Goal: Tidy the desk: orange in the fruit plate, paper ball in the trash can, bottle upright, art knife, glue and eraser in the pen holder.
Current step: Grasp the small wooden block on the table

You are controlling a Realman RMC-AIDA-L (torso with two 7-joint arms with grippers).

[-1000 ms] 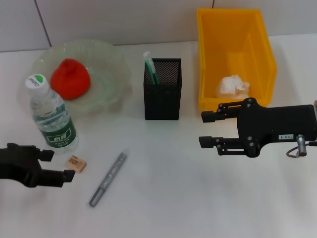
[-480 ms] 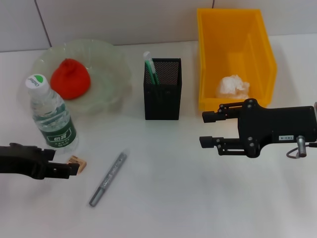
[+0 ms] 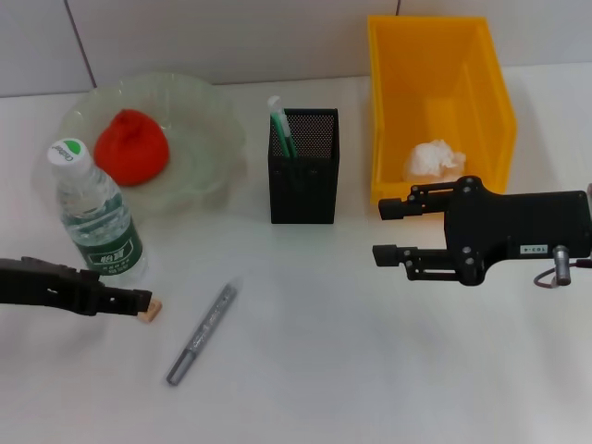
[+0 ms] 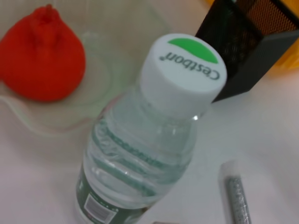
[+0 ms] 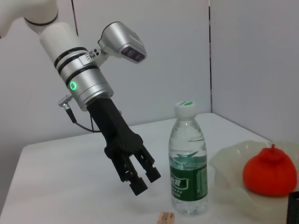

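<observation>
White desk (image 3: 324,370) carries, at upper left of the head view, a glass fruit plate (image 3: 199,139) with the orange (image 3: 130,146) in it, an upright water bottle (image 3: 95,219) below it, a black mesh pen holder (image 3: 303,166) in the centre and a yellow trash bin (image 3: 435,102) with the paper ball (image 3: 433,160) at upper right. Left gripper (image 3: 139,303), low at the left edge, has its fingers wide apart and reaches the small tan eraser (image 3: 150,309) beside the grey art knife (image 3: 203,334). Right gripper (image 3: 387,233) hovers at middle right with jaws partly open and empty.

Bottle (image 4: 140,154) upright, white cap (image 4: 183,70) reading "Cestbon". Orange (image 4: 42,53) in fruit plate (image 4: 100,107) behind. Pen holder (image 4: 247,46) beyond; art knife (image 4: 238,198) alongside on table (image 4: 261,126).
</observation>
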